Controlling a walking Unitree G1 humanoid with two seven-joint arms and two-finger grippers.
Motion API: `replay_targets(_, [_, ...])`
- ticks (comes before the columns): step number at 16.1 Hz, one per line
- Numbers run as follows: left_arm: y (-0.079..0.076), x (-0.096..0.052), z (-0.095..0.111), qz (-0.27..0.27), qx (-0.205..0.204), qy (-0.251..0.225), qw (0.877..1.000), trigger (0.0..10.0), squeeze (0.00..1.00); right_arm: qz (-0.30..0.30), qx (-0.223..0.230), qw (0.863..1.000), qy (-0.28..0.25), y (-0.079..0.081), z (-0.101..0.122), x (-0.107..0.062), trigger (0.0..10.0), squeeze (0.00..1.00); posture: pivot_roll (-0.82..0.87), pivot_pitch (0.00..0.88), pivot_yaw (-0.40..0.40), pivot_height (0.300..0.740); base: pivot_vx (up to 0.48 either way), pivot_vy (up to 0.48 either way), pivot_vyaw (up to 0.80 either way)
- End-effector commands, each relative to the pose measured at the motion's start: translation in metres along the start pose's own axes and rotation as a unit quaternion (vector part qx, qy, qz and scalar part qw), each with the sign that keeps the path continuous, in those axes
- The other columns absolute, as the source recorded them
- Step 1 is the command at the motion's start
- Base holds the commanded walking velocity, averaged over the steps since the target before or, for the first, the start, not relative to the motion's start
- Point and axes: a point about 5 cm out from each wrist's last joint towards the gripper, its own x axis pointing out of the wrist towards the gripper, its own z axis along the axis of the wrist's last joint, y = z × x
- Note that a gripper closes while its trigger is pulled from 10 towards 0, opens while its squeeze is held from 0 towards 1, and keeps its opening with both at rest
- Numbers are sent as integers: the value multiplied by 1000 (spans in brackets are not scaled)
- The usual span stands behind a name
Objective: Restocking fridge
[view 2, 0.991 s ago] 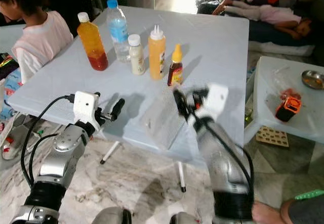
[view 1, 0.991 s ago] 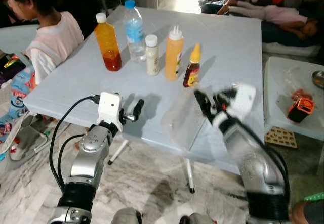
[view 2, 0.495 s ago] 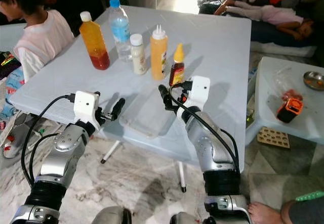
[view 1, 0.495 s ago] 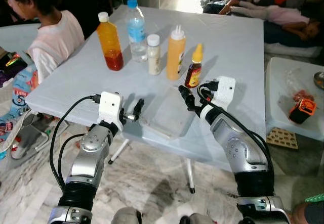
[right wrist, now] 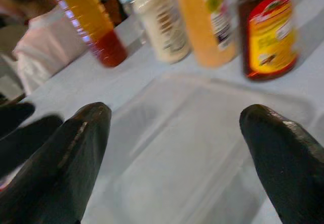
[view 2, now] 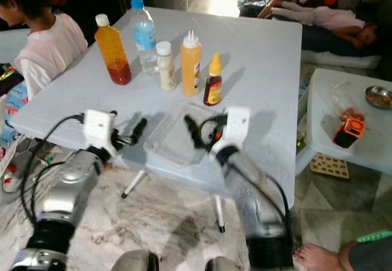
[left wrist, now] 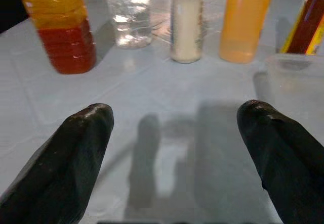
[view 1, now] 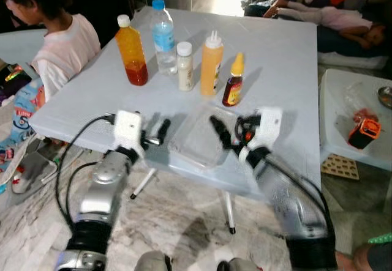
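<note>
So you had both arms up at the near edge of the pale blue table [view 1: 288, 44]. Your left gripper [left wrist: 174, 148] was hovering just over the tabletop with its fingers spread wide and nothing between them. Your right gripper [right wrist: 174, 158] was also wide open, holding nothing, poised right above a clear plastic tray [view 1: 199, 137] that sat flat near the front edge, between your two arms. The right arm looked blurry in the head views.

The stuff for the fridge was lined up in a row further back on the table: a bottle of orange liquid with a red layer at the bottom [view 1: 131, 51], a water bottle with a blue cap [view 1: 163, 38], a small cream-coloured bottle with a white cap [view 1: 184, 66], an orange squeeze bottle [view 1: 211, 63], and a little dark sauce bottle with a yellow top [view 1: 232, 81]. That sauce bottle stood just behind the tray's far edge.

A person in a white shirt [view 1: 61, 44] sat at the table's left side. Another person [view 1: 343, 20] lay on something off to the right.
</note>
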Motion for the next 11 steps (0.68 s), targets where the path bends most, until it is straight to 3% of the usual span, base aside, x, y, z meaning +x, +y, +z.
replay_targets(1, [8,-3,8,0,-3,-18,1000,10000,0,15,2,1000,-1,7,4,-2,10000,1000,63,8,26,740,0,0,0])
replay_targets(3, [28,-8,9,-3,7,-14,1000,10000,0,2,11,1000,15,2,-1,-9,10000,1000,62,4,26,740,0,0,0])
replay_targets(4, [34,-10,10,-12,9,-14,1000,10000,0,-1,15,1000,19,-2,-2,-9,10000,318,62,3,25,740,0,0,0])
replay_targets(5, [41,-12,9,-21,14,-7,1000,10000,0,2,23,999,31,-2,-4,-11,10000,0,61,3,23,740,0,0,0])
replay_targets(7, [51,-17,5,-43,23,20,999,10000,0,15,36,998,45,3,-7,-11,10000,0,60,3,23,740,0,0,0])
replay_targets(9, [54,-24,-5,-72,42,51,995,10000,0,38,75,994,68,6,-12,-8,10000,0,70,3,21,740,0,0,0])
replay_targets(11, [51,-28,-10,-87,39,59,994,10000,0,22,98,993,62,1,-12,-2,10000,0,78,2,16,740,0,0,0])
